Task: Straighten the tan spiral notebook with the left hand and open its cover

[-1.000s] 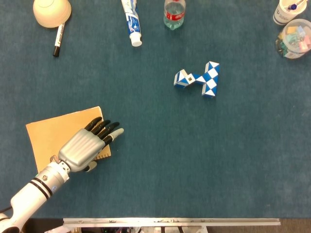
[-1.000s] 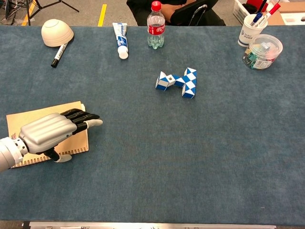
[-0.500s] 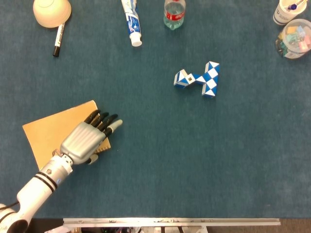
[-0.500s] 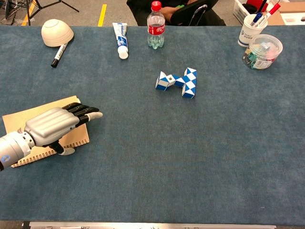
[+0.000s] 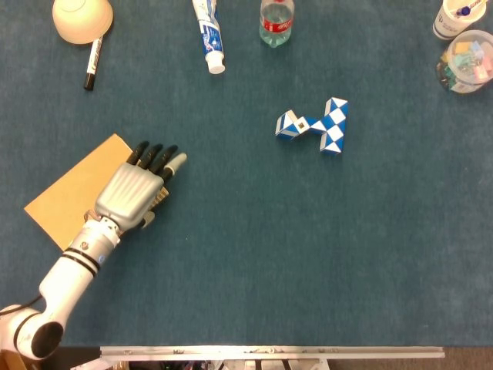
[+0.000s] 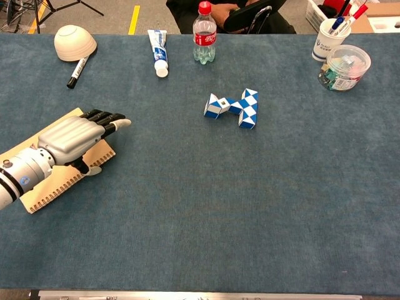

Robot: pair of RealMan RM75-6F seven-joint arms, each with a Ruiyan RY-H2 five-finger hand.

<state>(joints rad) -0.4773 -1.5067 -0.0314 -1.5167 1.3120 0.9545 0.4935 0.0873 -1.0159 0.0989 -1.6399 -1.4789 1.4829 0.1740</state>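
The tan spiral notebook (image 5: pixel 71 194) (image 6: pixel 57 179) lies closed at the table's left side, turned at a slant, with its spiral binding along the lower right edge. My left hand (image 5: pixel 135 193) (image 6: pixel 74 139) lies flat on the notebook's right part, palm down. Its fingers (image 5: pixel 154 156) are stretched out and reach past the notebook's upper right corner onto the blue cloth. It grips nothing. The hand hides part of the cover. My right hand appears in neither view.
At the back left are an upturned bowl (image 6: pixel 74 42) and a marker (image 6: pixel 75 71). A toothpaste tube (image 6: pixel 157 50) and a water bottle (image 6: pixel 204 35) are at the back middle. A blue-and-white twist puzzle (image 6: pixel 234 107) lies mid-table. A pen cup (image 6: pixel 330 35) and a clear tub (image 6: pixel 345 67) sit back right.
The left hand, pressing on the notebook, has swung it counterclockwise. The notebook's far corner moved up and left, and its slant grew steeper.
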